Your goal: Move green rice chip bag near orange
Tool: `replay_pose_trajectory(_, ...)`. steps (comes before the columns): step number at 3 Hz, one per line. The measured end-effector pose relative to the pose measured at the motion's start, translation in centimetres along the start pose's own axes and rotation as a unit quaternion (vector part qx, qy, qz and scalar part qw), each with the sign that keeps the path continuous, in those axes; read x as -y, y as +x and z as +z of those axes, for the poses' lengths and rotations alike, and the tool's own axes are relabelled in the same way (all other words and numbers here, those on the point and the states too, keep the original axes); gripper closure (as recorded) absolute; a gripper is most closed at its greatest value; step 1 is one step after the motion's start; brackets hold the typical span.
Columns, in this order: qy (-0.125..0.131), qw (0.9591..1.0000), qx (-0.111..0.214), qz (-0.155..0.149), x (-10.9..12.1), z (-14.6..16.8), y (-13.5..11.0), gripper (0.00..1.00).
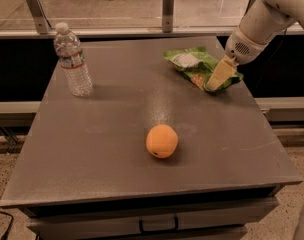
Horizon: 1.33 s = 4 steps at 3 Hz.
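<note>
The crumpled green foil rice chip bag [191,64] lies at the grey table's [92,159] one o'clock. The pale gripper [219,77] is on its right end, and its grip cannot be told. Slick foil could slip before reaching the round orange fruit [162,141] near six.

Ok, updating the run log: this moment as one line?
gripper: at green rice chip bag right end | orange: front centre, apart from bag | water bottle: rear left, upright

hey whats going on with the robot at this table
The robot's gripper is at the right end of the green rice chip bag, at the far right of the table. The orange sits apart near the front, so the bag is not yet near it. A water bottle stands far left.
</note>
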State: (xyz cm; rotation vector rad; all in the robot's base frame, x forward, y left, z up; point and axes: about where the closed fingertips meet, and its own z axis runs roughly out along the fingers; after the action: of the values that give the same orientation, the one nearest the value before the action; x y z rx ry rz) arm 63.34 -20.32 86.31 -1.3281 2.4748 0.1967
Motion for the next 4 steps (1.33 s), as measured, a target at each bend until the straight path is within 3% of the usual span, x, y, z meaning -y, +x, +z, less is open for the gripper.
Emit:
replay_pose_trajectory(1, -0.009, 0.9995, 0.017, -0.025, -3.6, -1.9, 0.2, 0.99)
replay_pose_trajectory(3, -0.049, 0.9952, 0.049, -0.069, -10.2, -3.2, 0.5, 1.00)
replay_pose_trajectory(4, -0.079, 0.9902, 0.064, -0.096, -14.2, -3.2, 0.9, 1.00)
